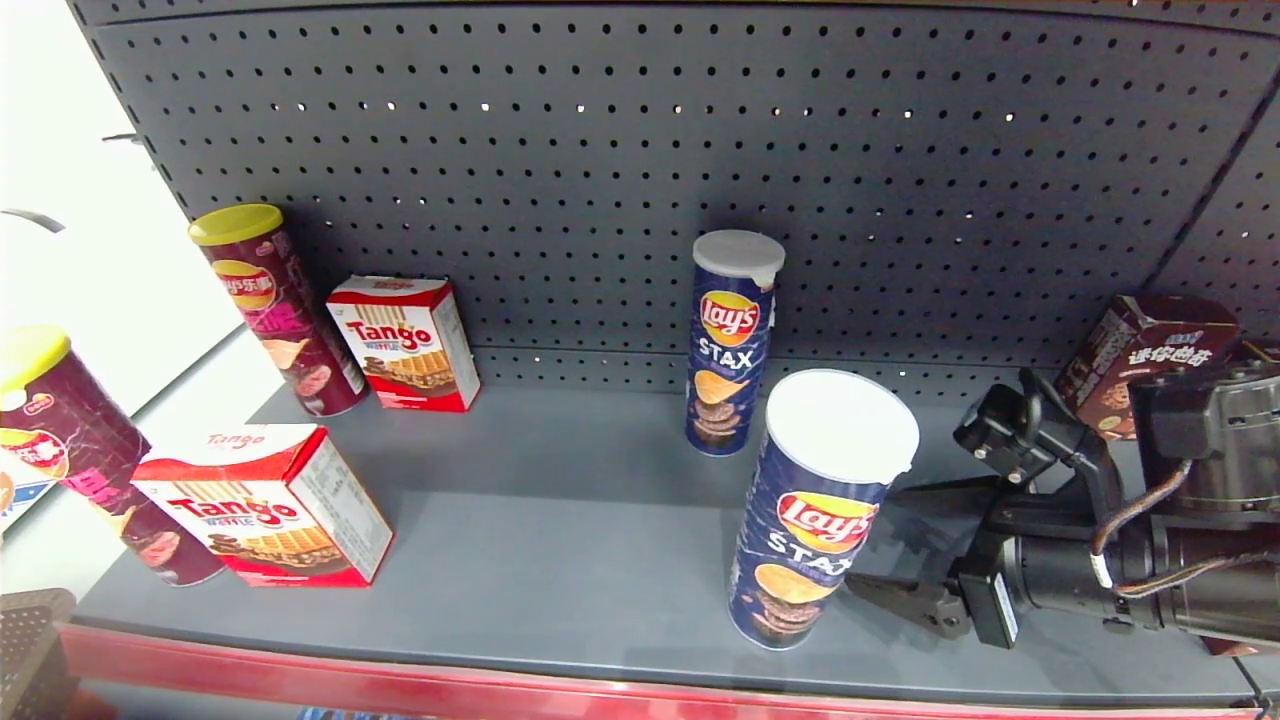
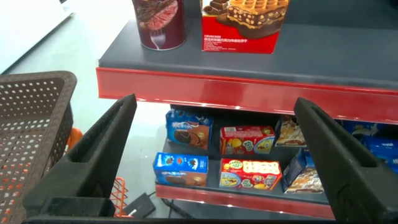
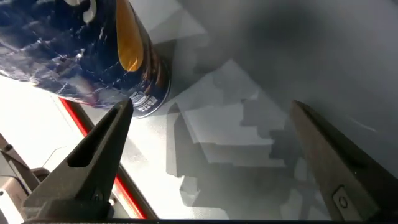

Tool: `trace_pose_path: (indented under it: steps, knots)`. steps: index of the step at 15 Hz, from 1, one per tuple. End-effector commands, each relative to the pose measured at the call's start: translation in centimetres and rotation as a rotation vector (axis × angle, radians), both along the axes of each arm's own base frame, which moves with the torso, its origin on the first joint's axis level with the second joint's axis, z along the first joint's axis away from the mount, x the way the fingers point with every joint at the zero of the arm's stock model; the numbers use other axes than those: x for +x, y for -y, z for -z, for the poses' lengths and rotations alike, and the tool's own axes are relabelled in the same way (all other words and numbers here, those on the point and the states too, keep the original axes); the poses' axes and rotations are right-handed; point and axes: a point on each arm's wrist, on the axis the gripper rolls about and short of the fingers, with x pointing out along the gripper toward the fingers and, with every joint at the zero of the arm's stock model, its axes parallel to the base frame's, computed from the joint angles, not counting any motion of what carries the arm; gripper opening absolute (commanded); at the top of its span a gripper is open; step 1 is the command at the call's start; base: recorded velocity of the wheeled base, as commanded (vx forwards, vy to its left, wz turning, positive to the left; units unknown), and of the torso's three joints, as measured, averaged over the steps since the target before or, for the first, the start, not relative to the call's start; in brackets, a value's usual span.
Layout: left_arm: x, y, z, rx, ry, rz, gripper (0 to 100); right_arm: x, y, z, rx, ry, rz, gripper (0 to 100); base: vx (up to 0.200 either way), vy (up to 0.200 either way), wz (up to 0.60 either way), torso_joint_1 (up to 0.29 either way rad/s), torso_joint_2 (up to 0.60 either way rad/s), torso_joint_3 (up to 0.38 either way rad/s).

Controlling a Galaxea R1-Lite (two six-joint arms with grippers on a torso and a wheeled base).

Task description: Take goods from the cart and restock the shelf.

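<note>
Two blue chip cans stand upright on the grey shelf: one at the back, one near the front edge. My right gripper is open just right of the front can, one fingertip right at it, with nothing between its fingers. In the right wrist view the gripper hangs low over the shelf surface, and the can's base lies off to one side. My left gripper is open and empty in front of the shelf's red edge, beside the dark mesh cart.
Two maroon cans with yellow lids and two red wafer boxes stand at the shelf's left. A brown box sits far right behind my right arm. A lower shelf holds several small packs. The cart's corner shows bottom left.
</note>
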Motion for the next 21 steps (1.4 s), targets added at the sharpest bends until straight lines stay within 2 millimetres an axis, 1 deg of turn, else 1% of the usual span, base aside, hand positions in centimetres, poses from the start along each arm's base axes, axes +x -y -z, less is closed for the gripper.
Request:
trace_pose_path:
  steps: [1, 6, 10, 16, 21]
  knots:
    - [0.0, 0.0, 0.0, 0.0, -0.002, 0.0, 100, 0.0, 0.1, -0.2, 0.004, 0.009, 0.003, 100, 0.0, 0.0, 0.0, 0.0, 0.0, 0.0]
    - [0.0, 0.0, 0.0, 0.0, -0.002, 0.0, 100, 0.9, -0.5, -0.7, 0.009, 0.019, 0.0, 100, 0.0, 0.0, 0.0, 0.0, 0.0, 0.0]
    - [0.0, 0.0, 0.0, 0.0, -0.001, 0.0, 100, 1.3, -1.0, -0.5, 0.005, 0.012, -0.008, 100, 0.0, 0.0, 0.0, 0.0, 0.0, 0.0]
    - [0.0, 0.0, 0.0, 0.0, -0.001, 0.0, 100, 1.0, -0.3, -0.3, 0.001, 0.005, 0.009, 100, 0.0, 0.0, 0.0, 0.0, 0.0, 0.0]
    - [0.0, 0.0, 0.0, -0.002, -0.001, 0.0, 100, 0.5, -1.2, -0.2, 0.002, 0.003, -0.041, 100, 0.0, 0.0, 0.0, 0.0, 0.0, 0.0]
